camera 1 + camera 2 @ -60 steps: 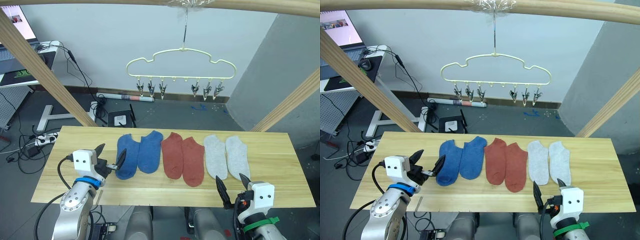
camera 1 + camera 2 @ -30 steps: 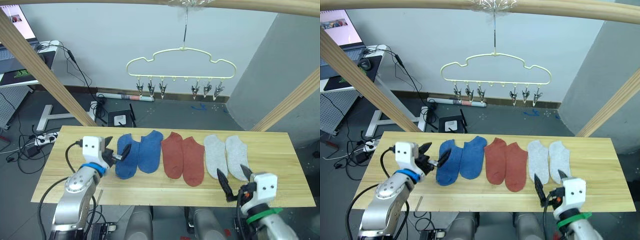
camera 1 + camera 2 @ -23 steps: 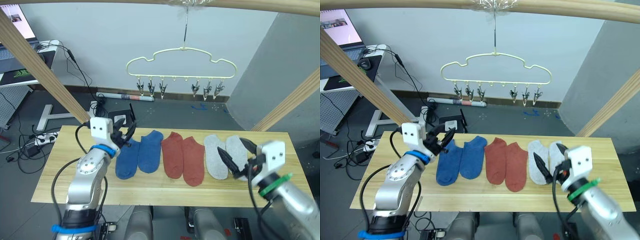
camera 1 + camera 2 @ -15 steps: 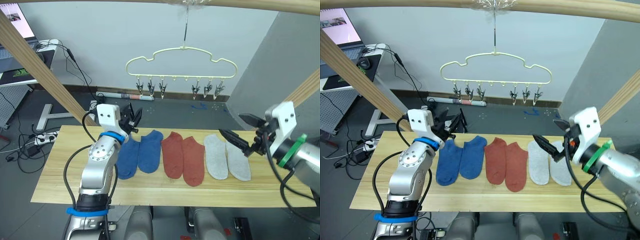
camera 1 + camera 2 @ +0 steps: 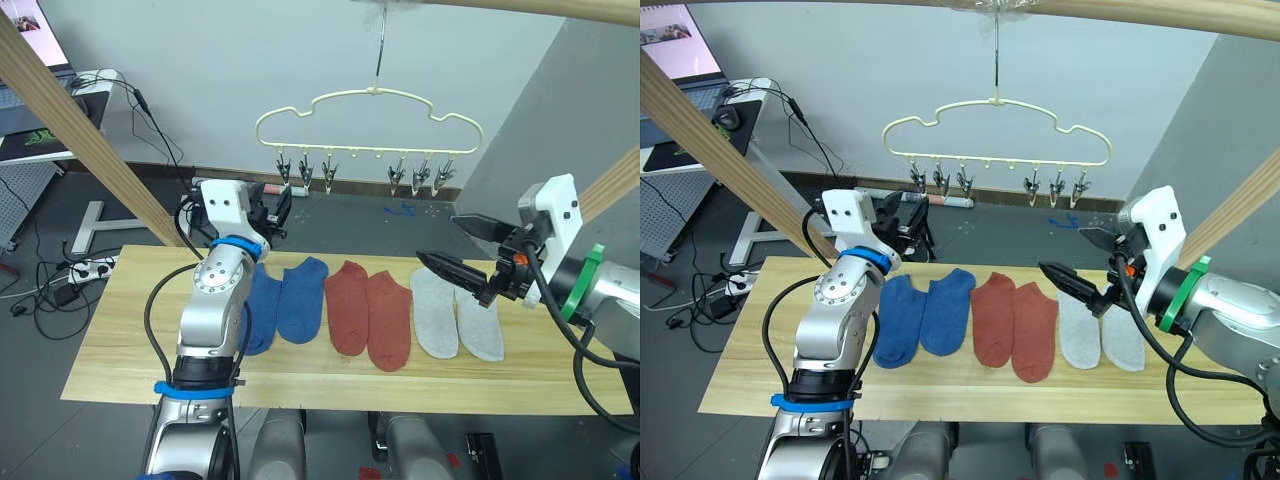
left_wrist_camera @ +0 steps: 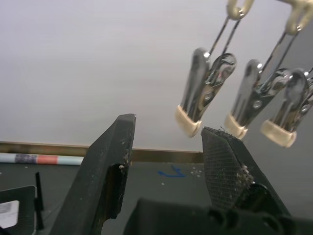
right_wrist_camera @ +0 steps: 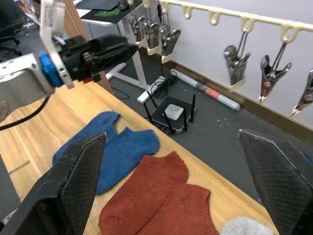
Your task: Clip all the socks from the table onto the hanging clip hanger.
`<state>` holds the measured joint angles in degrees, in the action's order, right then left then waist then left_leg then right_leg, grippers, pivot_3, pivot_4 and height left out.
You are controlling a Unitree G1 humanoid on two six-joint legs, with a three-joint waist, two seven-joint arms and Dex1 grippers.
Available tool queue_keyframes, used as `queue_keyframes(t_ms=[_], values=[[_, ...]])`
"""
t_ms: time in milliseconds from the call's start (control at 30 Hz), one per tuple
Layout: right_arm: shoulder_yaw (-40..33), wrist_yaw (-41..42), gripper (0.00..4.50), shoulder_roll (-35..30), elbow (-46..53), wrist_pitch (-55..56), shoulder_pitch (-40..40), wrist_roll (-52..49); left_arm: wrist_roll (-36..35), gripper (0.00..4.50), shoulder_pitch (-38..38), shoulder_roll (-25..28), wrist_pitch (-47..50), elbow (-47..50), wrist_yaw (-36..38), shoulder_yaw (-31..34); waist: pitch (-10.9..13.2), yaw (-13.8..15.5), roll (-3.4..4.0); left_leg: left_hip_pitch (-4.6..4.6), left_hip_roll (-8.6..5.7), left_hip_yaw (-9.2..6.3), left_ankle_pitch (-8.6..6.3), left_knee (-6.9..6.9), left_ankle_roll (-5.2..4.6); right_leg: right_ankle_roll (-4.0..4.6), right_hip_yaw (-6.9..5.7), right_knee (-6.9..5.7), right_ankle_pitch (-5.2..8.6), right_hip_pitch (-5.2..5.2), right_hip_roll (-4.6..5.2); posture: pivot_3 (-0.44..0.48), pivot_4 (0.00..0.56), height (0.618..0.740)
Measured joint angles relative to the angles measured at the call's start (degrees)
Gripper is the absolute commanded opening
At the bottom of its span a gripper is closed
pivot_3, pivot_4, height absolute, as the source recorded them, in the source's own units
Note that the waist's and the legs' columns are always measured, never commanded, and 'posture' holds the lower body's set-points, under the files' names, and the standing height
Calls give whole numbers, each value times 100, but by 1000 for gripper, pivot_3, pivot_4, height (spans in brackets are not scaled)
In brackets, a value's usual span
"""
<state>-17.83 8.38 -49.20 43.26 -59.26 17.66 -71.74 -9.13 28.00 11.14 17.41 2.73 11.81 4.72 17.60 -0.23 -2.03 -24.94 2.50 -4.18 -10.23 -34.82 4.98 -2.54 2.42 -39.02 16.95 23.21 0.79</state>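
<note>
Head camera, left and right eye views: six socks lie flat in a row across the middle of the table, all toes toward the near edge. From the left end: two blue socks, two rust-red socks, two light grey socks; the socks of each pair touch along their sides. The clip hanger hangs by its hook from the pale wooden beam beyond the table's far edge, above the middle of the row. It carries three metal clips at its left end and three at its right; none holds anything.

The left gripper is raised over the table's far edge, above the cuffs of the blue socks and just below the hanger's left clips, its fingers apart and holding nothing. The right gripper hovers above the grey socks, pointing left, fingers spread wide and empty.

Left wrist view: the two black fingers stand apart, with the cream-tipped end of the nearest clip just above the gap, not touching either finger.

Right wrist view: fingers far apart; between them, the blue socks and rust-red socks on the table, and the left gripper near the hanger's clips.
</note>
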Motion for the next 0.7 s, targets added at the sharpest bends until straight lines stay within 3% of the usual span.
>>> queue_keyframes(t_ms=[700], values=[[138,-521,4500,-434,49,267,260,-800,51,2398,820,-265,119,-351,-631,32,21,-14,-3,-1,2,1,0,0,0,-27,1,3,15,0,-4,-19,340,740]])
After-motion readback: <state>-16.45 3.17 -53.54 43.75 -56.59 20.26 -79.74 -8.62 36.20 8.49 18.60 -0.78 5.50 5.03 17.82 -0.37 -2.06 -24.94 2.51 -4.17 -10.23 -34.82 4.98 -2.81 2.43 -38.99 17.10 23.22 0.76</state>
